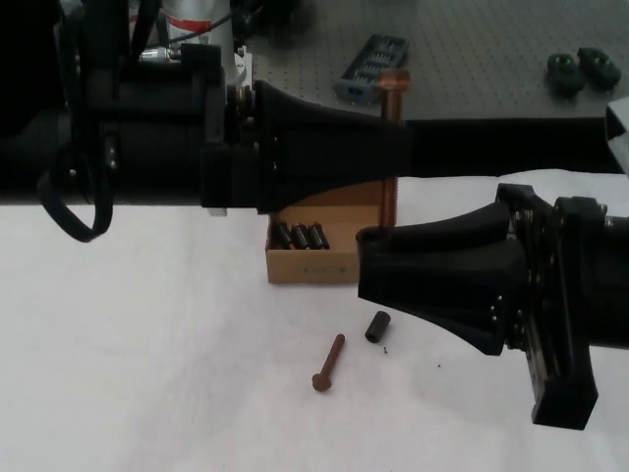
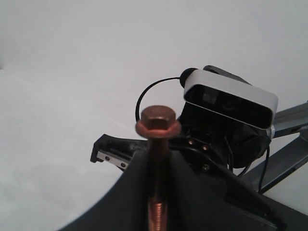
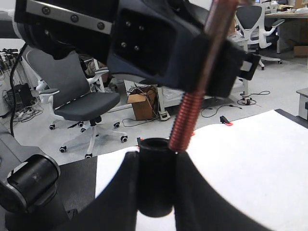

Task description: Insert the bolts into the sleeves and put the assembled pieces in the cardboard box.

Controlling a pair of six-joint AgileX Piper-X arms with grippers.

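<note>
Centre frame, the left tool [image 2: 157, 161] pinches the bolt [image 2: 157, 127] mid-shank, the right tool [image 3: 155, 166] the sleeve [image 3: 155, 192]. Both judged stiff, light, slick; grip mid-body, threads left clear.

lab (office chairs [image 3: 86, 103], perforated bench [image 1: 472, 59])

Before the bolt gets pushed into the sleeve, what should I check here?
1. Left claw shut on the bolt: ok.
2. Right claw shut on the sleeve: ok.
3. Bolt tip centred over sleeve hole: not ok, it sits at the rim.
4. Bolt in line with sleeve: not ok, tilted in the right wrist view.
5. Cardboard box open: ok, three pieces inside.
</note>
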